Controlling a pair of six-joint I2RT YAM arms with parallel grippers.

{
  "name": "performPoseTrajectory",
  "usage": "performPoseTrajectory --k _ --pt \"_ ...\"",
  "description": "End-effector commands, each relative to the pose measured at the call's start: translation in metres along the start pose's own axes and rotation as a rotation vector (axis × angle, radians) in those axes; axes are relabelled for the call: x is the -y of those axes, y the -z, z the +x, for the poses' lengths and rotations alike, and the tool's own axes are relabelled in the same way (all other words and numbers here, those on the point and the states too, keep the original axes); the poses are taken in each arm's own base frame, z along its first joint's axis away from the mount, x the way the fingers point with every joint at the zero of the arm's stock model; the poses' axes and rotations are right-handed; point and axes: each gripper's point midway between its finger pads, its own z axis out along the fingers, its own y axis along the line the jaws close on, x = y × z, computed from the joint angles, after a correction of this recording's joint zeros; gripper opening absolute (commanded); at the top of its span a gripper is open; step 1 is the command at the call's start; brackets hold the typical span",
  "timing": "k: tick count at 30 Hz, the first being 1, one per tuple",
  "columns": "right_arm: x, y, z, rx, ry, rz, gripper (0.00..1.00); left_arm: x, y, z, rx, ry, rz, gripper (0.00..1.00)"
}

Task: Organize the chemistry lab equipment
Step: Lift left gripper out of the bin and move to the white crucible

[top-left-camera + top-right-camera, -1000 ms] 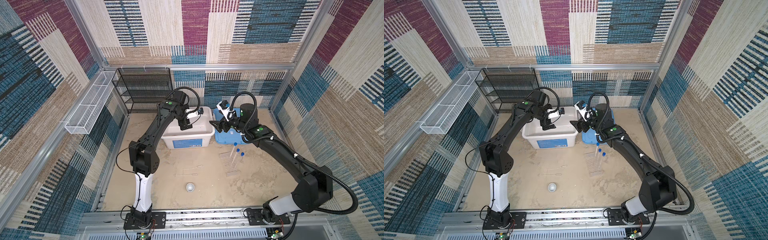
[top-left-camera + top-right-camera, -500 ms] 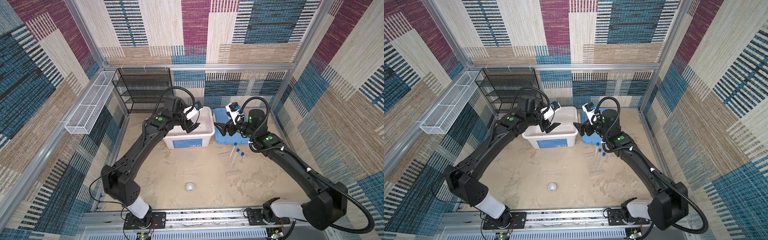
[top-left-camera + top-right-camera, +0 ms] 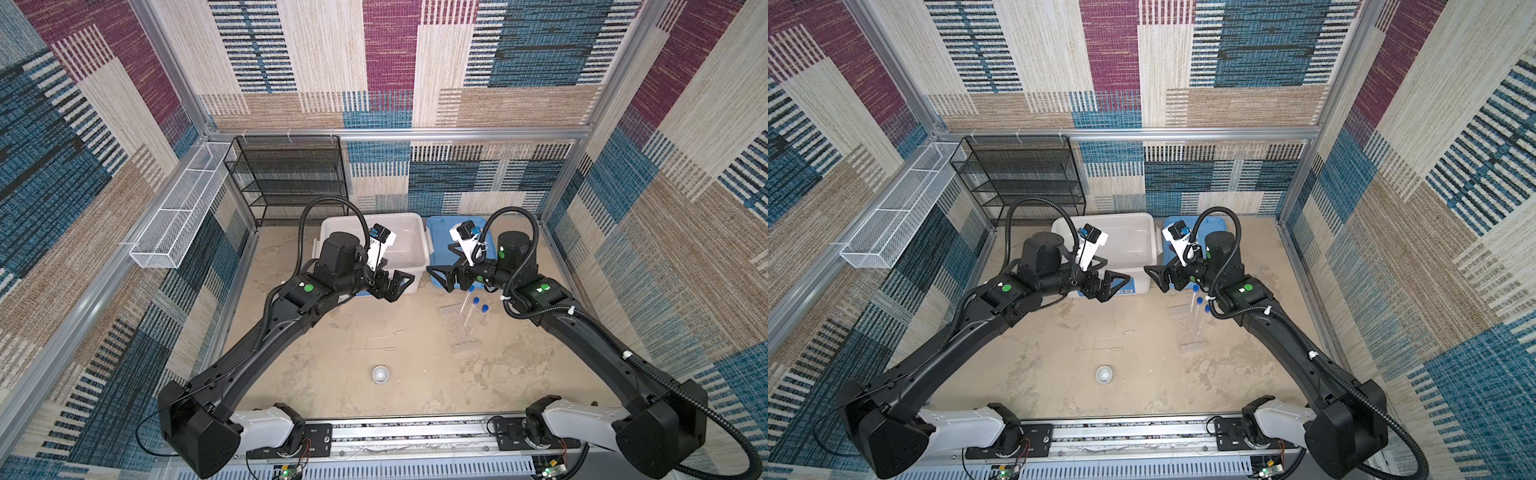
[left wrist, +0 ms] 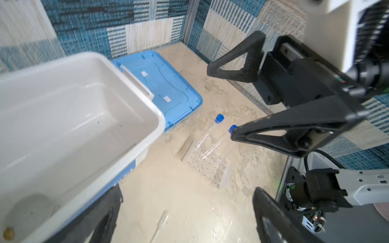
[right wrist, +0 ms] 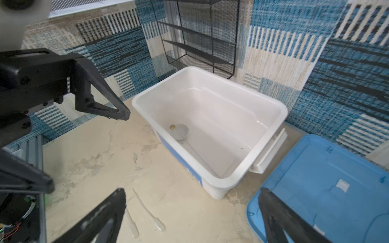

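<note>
Both the left pincer [image 3: 400, 286] and the right pincer [image 3: 438, 280] are spread wide and empty, near the white bin [image 3: 374, 217]; three blue-capped tubes [image 3: 476, 299] lean in the clear rack [image 3: 463, 343] at right.

Left gripper [image 3: 401, 287] and right gripper [image 3: 438, 279] face each other, jaws spread.

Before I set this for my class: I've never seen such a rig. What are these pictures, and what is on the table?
Two black robot arms, each ending in a two-fingered gripper. Two pictures look down from overhead; two come from cameras on the arms' wrists. The left gripper and right gripper are both open, holding nothing. On the table: an open white bin, its blue lid beside it, blue-capped tubes at a clear plastic rack, two pipettes, a small grey bowl. A black mesh shelf stands behind.
</note>
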Motion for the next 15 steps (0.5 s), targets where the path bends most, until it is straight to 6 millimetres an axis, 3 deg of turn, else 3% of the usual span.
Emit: performPoseTrajectory --k 1,7,13,15 --pt "-0.017 -0.003 0.017 -0.047 -0.005 -0.063 0.99 -0.019 0.007 0.036 -0.081 0.166 -0.126 0.98" --pt "-0.046 -0.015 0.044 -0.118 -0.006 -0.122 0.96 -0.029 0.019 0.097 -0.235 0.369 -0.243 0.95" --pt "-0.057 -0.023 0.067 -0.181 -0.070 -0.144 0.96 -0.016 0.009 0.172 -0.443 0.485 -0.257 0.90" --pt "-0.061 -0.025 0.077 -0.206 -0.080 -0.157 0.96 -0.015 0.007 0.187 -0.477 0.469 -0.279 0.90"
